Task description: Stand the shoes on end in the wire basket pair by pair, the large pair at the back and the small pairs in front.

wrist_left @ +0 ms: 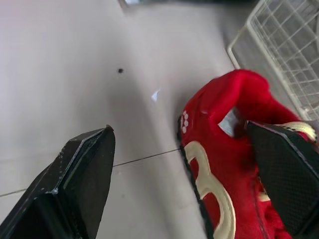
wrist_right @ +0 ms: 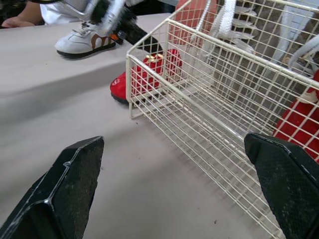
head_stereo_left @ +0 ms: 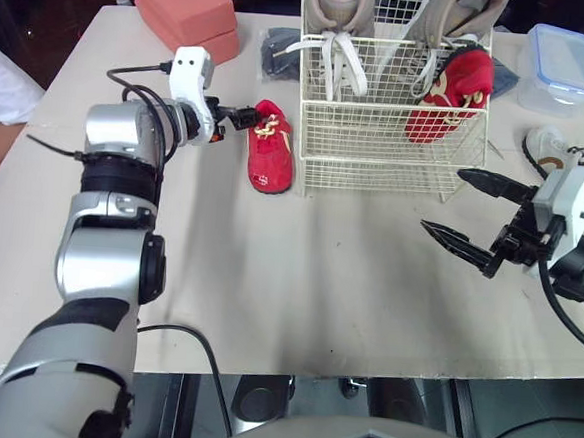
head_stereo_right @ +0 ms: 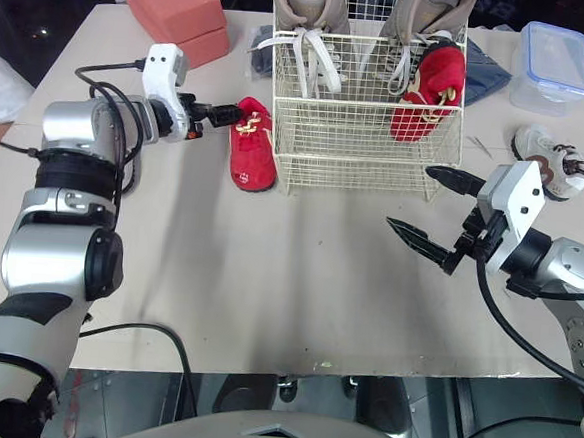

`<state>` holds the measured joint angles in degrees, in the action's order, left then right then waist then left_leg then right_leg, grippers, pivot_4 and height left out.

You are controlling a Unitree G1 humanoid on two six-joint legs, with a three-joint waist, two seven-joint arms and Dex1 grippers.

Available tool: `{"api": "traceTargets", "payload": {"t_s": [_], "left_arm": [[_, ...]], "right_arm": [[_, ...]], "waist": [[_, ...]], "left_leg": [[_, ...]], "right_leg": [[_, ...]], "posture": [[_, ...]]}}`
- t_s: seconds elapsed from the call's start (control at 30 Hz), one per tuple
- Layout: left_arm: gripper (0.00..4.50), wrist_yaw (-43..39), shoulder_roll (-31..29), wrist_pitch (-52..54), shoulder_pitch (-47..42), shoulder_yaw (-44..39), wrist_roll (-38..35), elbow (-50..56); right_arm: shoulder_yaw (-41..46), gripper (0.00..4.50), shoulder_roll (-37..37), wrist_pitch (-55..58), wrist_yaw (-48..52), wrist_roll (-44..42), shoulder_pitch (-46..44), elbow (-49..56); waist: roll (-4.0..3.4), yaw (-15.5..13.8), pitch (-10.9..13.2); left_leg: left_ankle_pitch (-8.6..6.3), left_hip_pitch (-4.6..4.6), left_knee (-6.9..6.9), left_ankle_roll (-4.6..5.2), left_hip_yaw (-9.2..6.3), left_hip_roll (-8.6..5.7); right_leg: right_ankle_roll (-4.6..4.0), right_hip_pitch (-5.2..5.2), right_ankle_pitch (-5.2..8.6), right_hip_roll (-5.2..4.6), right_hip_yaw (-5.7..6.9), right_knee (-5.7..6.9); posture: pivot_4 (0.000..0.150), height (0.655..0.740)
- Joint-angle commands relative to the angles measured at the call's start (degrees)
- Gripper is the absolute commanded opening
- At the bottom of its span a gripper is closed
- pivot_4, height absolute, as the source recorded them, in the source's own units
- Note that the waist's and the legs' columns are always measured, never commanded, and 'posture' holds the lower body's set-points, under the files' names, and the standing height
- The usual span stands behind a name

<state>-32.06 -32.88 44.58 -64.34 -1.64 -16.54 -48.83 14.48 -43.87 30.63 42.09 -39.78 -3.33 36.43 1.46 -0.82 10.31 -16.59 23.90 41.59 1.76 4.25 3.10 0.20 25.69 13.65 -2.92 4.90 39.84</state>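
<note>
Shoe lying flat, left eye view: the red shoe (head_stereo_left: pixel 270 149) lay beside the wire basket (head_stereo_left: pixel 377 150), toe toward me, my left gripper (head_stereo_left: pixel 244 116) at its heel. Left wrist view: fingers (wrist_left: pixel 84 174) apart, straddling its collar. Right wrist view: my right gripper (wrist_right: pixel 173 142) gaped, well apart.

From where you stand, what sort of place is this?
Probably a lab or test room: a plain table carries a wire basket, a loose red shoe and a lidded plastic box.

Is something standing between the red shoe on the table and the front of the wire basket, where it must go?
Only the wire basket's own left wall: the red shoe lies just outside it, at the left gripper, so it must probably go over the rim.
</note>
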Motion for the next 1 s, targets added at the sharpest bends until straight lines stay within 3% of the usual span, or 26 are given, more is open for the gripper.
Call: {"api": "traceTargets", "payload": {"t_s": [0.03, 0.23, 0.33, 0.53, 0.6, 0.77, 1.0], "left_arm": [[4.5, -3.0, 0.4, -1.7, -3.7, 0.6, 2.9, -7.1], [4.5, -5.6, 2.1, -3.5, -6.4, 0.6, 6.1, -15.5], [3.8, -5.8, 2.5, -4.1, -6.4, 0.8, 7.6, -17.4], [0.82, -5.4, 2.4, -3.9, -6.4, -1.1, 7.8, -17.9], [0.22, -4.6, 1.7, -4.0, -5.9, -2.2, 7.5, -16.8], [0.13, -2.8, -0.3, -1.7, -3.6, -7.3, 4.3, -7.3], [0.13, 6.5, 0.8, 2.6, 7.2, -18.0, -2.2, 27.1]], "right_arm": [[1.0, 4.45, 0.9, -2.9, 0.0, 0.3, 0.7, 3.0], [0.3, 4.45, 2.9, -7.0, 0.6, 2.1, 1.4, 3.2], [0.3, 4.5, 3.8, -8.5, 0.9, 1.8, 0.9, 3.1], [-0.2, 4.5, 4.3, -9.7, 1.8, 1.4, 0.4, 2.6], [-0.5, 4.5, 4.3, -9.7, 2.2, 1.2, 0.0, 2.4], [-0.5, 4.5, 4.4, -9.2, 2.7, -0.4, -1.8, 1.2], [-0.4, 4.5, 5.1, -9.3, 2.8, -1.9, -4.9, -1.6]], "waist": [[0.01, 0.0, 0.0], [0.01, 0.1, 0.0], [0.01, 0.0, 0.0], [0.01, 0.2, 0.0], [0.01, 0.1, 0.0], [0.03, 0.3, 0.0], [0.16, 0.2, 0.1]], "left_leg": [[0.0, 0.0, 0.0, 0.0, 0.01, 0.0], [0.0, -0.03, 0.01, 0.0, 0.03, 0.0], [0.0, -0.05, 0.01, 0.0, 0.02, 0.0], [0.0, -0.11, 0.02, 0.0, 0.05, 0.01], [0.01, -0.1, 0.02, -0.01, 0.02, 0.03], [0.01, -0.07, 0.04, -0.02, 0.02, 0.04], [0.04, 0.01, 0.06, -0.07, -0.03, 0.1]], "right_leg": [[0.0, 0.0, 0.0, -0.01, 0.0, 0.0], [0.05, 0.0, 0.03, -0.01, 0.11, 0.03], [0.05, 0.0, 0.03, -0.01, 0.12, 0.05], [0.04, -0.01, 0.02, -0.01, 0.07, 0.12], [0.04, -0.01, 0.02, -0.01, 0.08, 0.13], [-0.11, 0.0, -0.06, -0.01, 0.03, 0.12], [-0.16, 0.02, -0.1, -0.26, -0.1, 0.09]], "posture": [[0.15, 0.686], [0.15, 0.686], [0.15, 0.686], [0.15, 0.686], [0.15, 0.686], [0.15, 0.686], [0.15, 0.686]]}}
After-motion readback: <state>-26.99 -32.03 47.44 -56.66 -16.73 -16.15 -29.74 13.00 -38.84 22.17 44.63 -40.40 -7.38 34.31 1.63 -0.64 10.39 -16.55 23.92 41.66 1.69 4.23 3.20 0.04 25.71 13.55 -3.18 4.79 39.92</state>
